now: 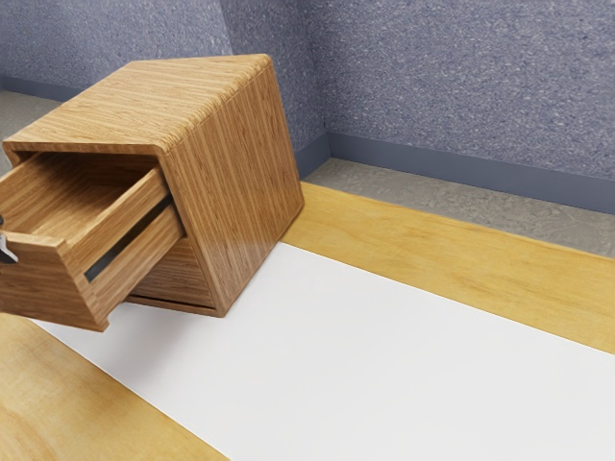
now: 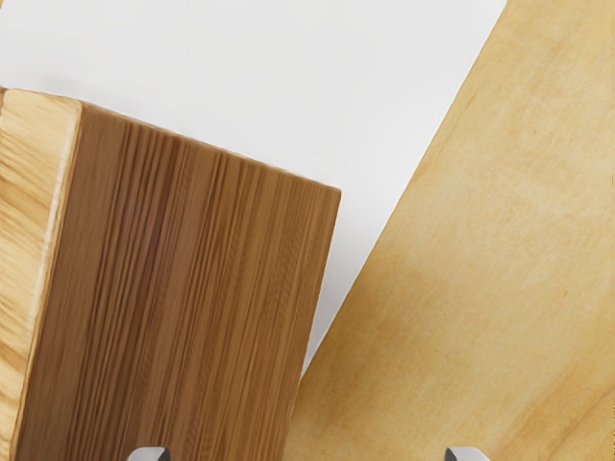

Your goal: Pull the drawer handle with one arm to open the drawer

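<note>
Drawer (image 1: pixel 58 279) open, claw (image 2: pixel 307 453) by its front

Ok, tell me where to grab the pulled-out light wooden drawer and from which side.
I would take the light wooden drawer by the top rim of its front panel, coming down from above. It stands well out of the wooden cabinet, so its open top leaves that upright board free on both faces. I cannot make out a handle.

The black two-finger gripper (image 1: pixel 4 248) shows as a dark sliver at the exterior view's left edge. Its pale grey fingertips (image 2: pixel 149 453) stand wide apart.
</note>
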